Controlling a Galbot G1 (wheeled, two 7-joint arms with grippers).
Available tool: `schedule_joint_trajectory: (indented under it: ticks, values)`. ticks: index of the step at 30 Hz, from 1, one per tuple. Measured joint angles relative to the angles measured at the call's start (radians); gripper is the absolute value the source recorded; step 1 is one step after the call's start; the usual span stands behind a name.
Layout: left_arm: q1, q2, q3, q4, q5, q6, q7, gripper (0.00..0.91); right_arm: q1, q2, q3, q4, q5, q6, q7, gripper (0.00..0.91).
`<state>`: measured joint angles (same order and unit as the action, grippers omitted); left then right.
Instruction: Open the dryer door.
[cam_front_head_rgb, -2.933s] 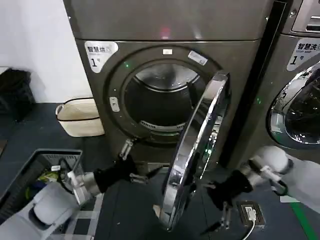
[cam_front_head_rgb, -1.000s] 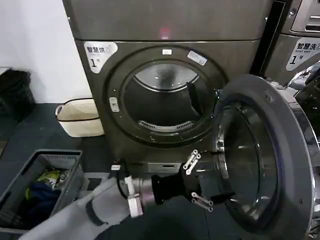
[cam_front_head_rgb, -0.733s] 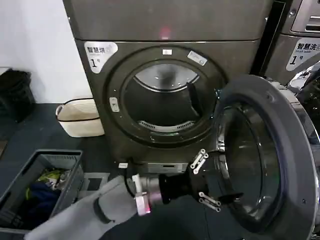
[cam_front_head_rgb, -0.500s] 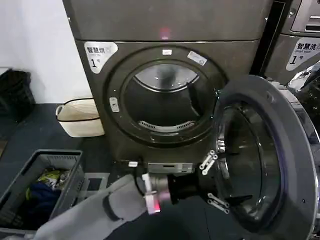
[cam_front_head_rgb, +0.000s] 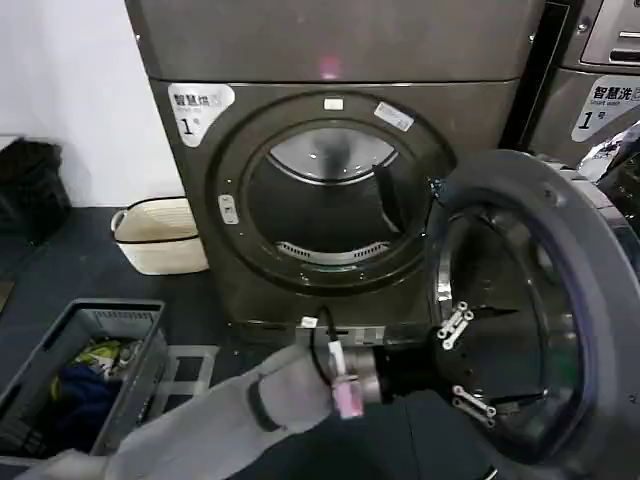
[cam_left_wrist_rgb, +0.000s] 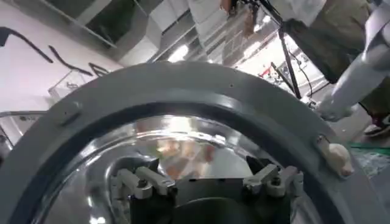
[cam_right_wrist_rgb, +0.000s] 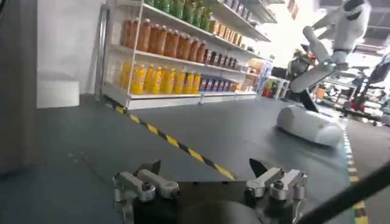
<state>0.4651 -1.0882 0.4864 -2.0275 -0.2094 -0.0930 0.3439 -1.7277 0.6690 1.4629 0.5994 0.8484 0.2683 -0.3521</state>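
Nearest the robot, the left gripper (cam_front_head_rgb: 468, 365) is reaching across in front of the dryer (cam_front_head_rgb: 330, 150), its fingers (cam_front_head_rgb: 456, 322) standing apart with nothing between them, pushing against the domed glass on the inside of the dryer door (cam_front_head_rgb: 530, 320). The left wrist view is showing the same spread fingers (cam_left_wrist_rgb: 145, 180) right against the door's (cam_left_wrist_rgb: 183, 97) grey inner ring. The door is hanging wide open to the right of the drum opening, inner face turned toward the robot, so the task is looking close to finished.

The right gripper (cam_right_wrist_rgb: 207, 182) is parked away from the machine, its fingers also apart and empty, pointing out across the floor toward shelves of bottles (cam_right_wrist_rgb: 177, 58).

Risks from here, as a judgement — the open fingers are only pressing, not gripping, so they could be sliding off the curved glass, and the door could be drifting back toward shut once contact ends. Pushing too far could be straining the hinge or knocking the door into the neighbouring machine (cam_front_head_rgb: 605, 110) just behind it.

Further back, a label (cam_front_head_rgb: 197, 108) on the dryer is reading "1" under Chinese characters; the neighbouring machine is carrying a similar "1" label — finer print is not legible.
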Motion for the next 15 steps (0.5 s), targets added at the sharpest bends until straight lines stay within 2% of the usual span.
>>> schedule_joint_trajectory:
  ticks: [15]
  values:
    - [-0.064,-0.146,0.048,0.151,0.072,-0.015,-0.028,0.907,-0.131,0.14,0.089,0.148,-0.006,-0.015,0.019,0.907]
